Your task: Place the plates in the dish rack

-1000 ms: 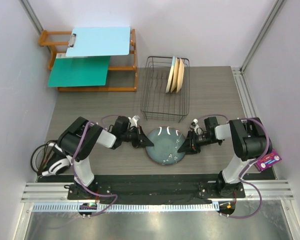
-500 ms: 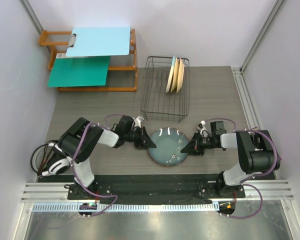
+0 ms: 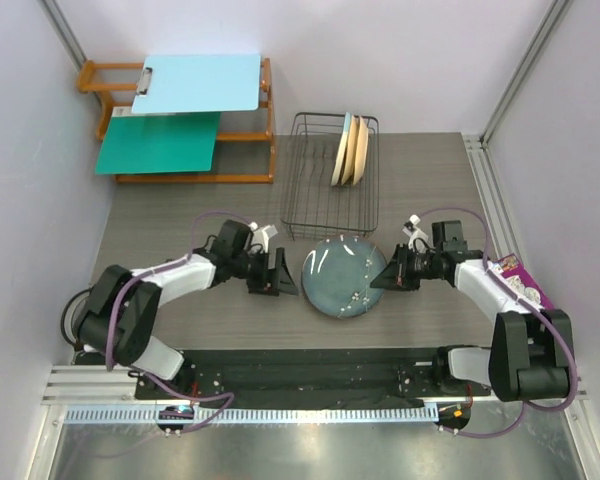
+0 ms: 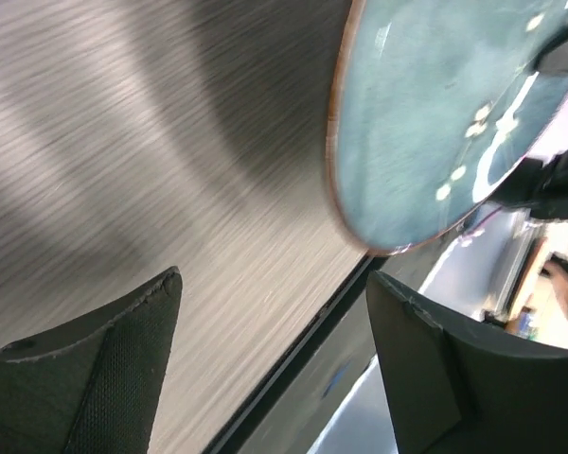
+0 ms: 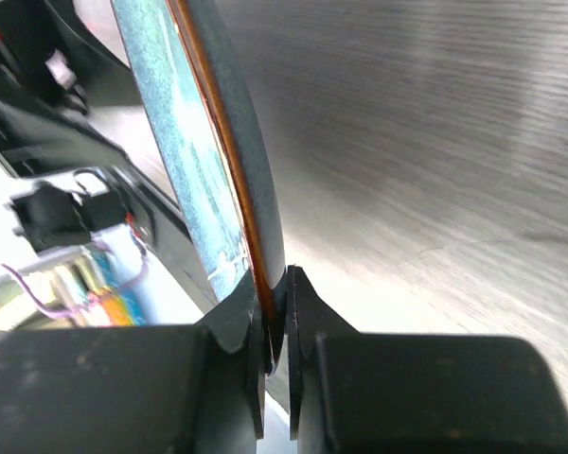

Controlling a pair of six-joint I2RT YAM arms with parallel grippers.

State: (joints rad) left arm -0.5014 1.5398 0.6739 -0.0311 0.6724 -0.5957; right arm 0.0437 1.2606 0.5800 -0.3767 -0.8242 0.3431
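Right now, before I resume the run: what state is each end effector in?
Left end effector: open, holding nothing.
Right end effector: closed on the rim of the dark teal plate.

Left half of the wire rack (image 3: 310, 200), upper centre, stands open — upright plates (image 3: 352, 150) fill its right side; a teal plate (image 3: 344, 277) blocks just below.
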